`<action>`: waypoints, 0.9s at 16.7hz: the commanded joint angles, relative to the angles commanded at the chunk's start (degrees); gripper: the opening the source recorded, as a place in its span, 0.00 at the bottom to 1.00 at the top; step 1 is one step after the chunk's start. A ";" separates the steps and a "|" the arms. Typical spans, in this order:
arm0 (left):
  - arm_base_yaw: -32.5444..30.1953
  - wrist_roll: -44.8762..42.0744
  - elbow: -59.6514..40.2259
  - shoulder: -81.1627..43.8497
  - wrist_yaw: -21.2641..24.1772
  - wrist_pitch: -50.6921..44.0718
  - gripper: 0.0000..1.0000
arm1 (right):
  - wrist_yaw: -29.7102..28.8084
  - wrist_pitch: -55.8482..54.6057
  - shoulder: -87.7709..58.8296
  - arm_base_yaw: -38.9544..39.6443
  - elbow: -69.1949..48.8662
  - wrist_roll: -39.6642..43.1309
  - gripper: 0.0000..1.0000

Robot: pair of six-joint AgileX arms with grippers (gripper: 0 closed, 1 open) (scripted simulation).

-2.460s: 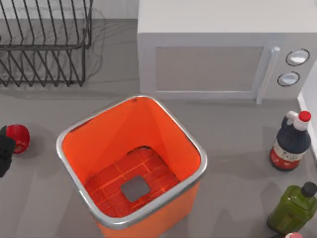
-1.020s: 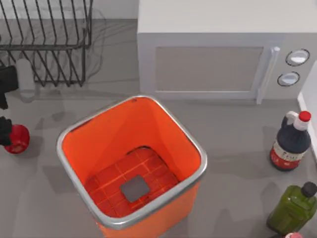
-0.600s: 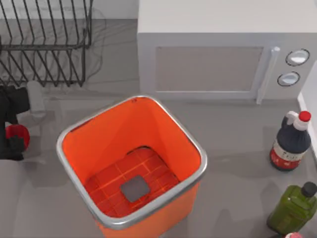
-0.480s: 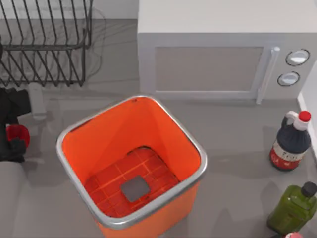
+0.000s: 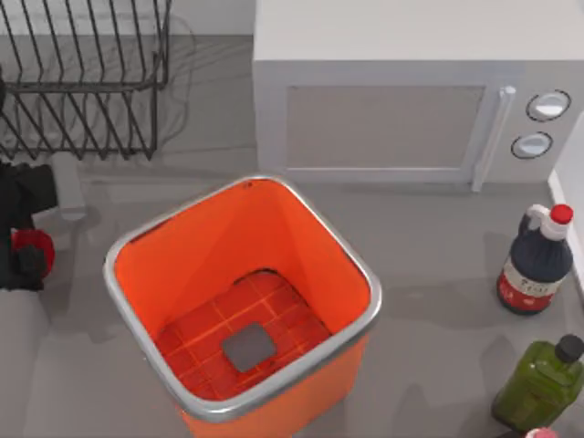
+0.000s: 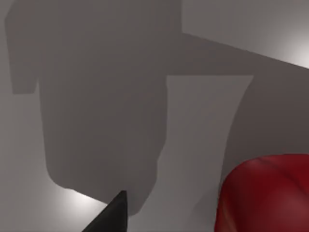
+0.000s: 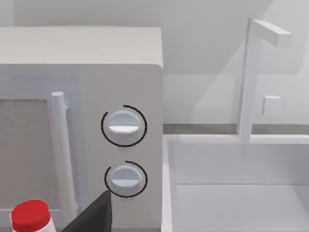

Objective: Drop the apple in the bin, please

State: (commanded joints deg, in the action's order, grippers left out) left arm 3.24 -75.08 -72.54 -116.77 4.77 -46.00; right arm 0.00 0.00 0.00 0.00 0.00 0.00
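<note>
1. Left claw [image 5: 26,248] at the tabletop's [image 5: 438,237] far left edge, low over the apple [image 5: 29,245]; dark fingers sit either side of the fruit, can't tell whether they pinch it or stand spread.
2. Apple on the tabletop, left of the bin [image 5: 242,301], apart from it. In the left wrist view the apple [image 6: 265,193] is close up beside one black fingertip [image 6: 108,215].
3. Wire rack [image 5: 82,78] at back left.
4. Bin sits centre, upright, orange, silver rim, grey square on gridded floor.
5. Microwave [image 5: 411,100] behind the bin.
6. Dark bottle with red cap [image 5: 534,260] and green bottle [image 5: 543,383] at right.
7. Right claw: one dark fingertip [image 7: 94,215] in the right wrist view, facing the microwave knobs [image 7: 123,125]; finger state can't be told.
</note>
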 joint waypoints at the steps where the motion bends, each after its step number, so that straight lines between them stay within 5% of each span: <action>1: 0.00 0.00 0.00 0.00 0.00 0.00 0.55 | 0.00 0.00 0.00 0.00 0.00 0.00 1.00; 8: 0.00 0.00 0.00 0.00 0.00 0.00 0.02 | 0.00 0.00 0.00 0.00 0.00 0.00 1.00; 15: 0.00 0.00 0.00 0.00 0.00 0.00 0.00 | 0.00 0.00 0.00 0.00 0.00 0.00 1.00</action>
State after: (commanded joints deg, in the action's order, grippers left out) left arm 3.24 -75.08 -72.54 -116.77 4.77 -46.00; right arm 0.00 0.00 0.00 0.00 0.00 0.00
